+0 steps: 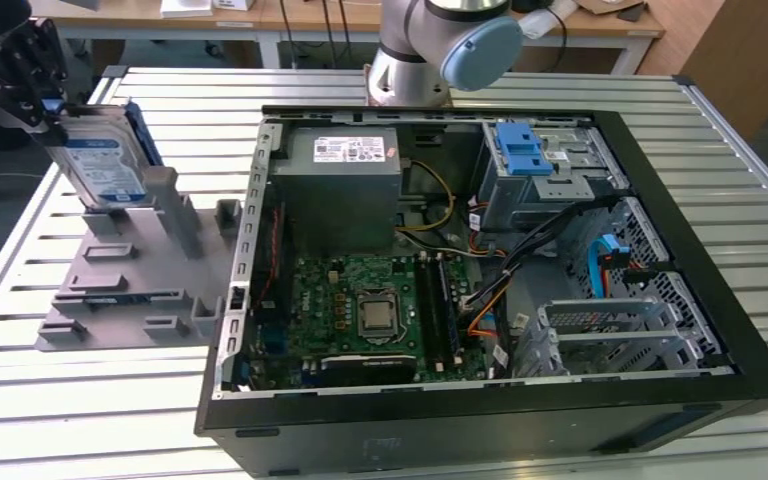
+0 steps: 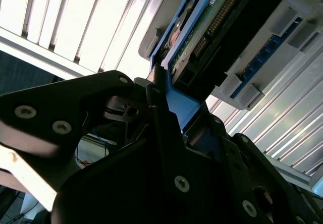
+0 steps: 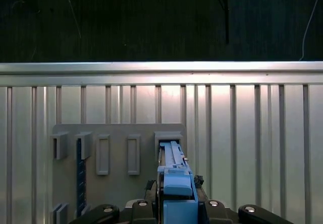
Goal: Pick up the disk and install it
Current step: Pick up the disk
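The gripper [image 1: 40, 100] is closed on the upper end of the disk [image 1: 101, 165], with its fingers [image 2: 161, 118] clamped against the blue carrier rail in the second wrist view. The disk is held upright over the grey slotted fixture [image 1: 131, 270], near the edge of the table [image 1: 77, 400] on the exterior view's left, beside the open computer case [image 1: 704, 330]. A silver body, a white-and-blue label and blue rails are presented.

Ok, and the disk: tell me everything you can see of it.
The disk is a flat silver drive with a white-and-blue label and blue plastic rails along its edges. It stands on edge, slightly tilted, at the exterior view's left, outside the open computer case. Its lower end sits in a slot of the grey holder, and the gripper clamps its upper end. The second wrist view shows its green circuit board.
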Controlling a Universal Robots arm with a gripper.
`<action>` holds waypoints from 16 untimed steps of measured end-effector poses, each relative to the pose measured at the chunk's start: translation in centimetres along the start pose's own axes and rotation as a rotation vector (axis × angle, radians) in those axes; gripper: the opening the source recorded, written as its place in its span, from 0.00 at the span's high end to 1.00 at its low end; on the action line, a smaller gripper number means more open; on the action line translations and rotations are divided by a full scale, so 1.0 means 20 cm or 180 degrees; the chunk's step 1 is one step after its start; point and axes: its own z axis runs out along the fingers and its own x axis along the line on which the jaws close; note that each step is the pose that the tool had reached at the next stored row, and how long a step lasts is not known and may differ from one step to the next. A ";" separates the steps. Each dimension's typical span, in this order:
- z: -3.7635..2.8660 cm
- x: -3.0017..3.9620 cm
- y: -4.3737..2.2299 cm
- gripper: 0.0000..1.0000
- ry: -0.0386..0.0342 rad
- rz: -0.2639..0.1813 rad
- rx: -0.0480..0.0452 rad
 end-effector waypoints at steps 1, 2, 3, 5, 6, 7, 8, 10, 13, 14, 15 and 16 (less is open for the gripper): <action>-0.005 0.000 0.000 0.63 0.0000 0.0000 0.0000; -0.010 0.000 0.000 0.63 0.0000 0.0000 0.0000; -0.015 0.000 0.000 0.63 0.0000 0.0000 0.0000; -0.025 0.000 0.000 0.63 0.0000 0.0000 0.0000; -0.030 0.000 0.000 0.63 0.0000 0.0000 0.0000; -0.035 0.000 0.000 0.63 0.0000 0.0000 0.0000; -0.040 -0.001 0.000 0.63 0.0000 0.0000 0.0000; -0.050 -0.001 0.000 0.63 0.0000 0.0000 0.0000; -0.066 -0.001 0.000 0.63 0.0000 0.0000 0.0000; -0.071 -0.001 0.000 0.63 0.0000 0.0000 0.0000; -0.077 -0.001 0.000 0.63 0.0000 0.0000 0.0000; -0.082 -0.001 0.001 0.63 0.0000 0.0000 0.0000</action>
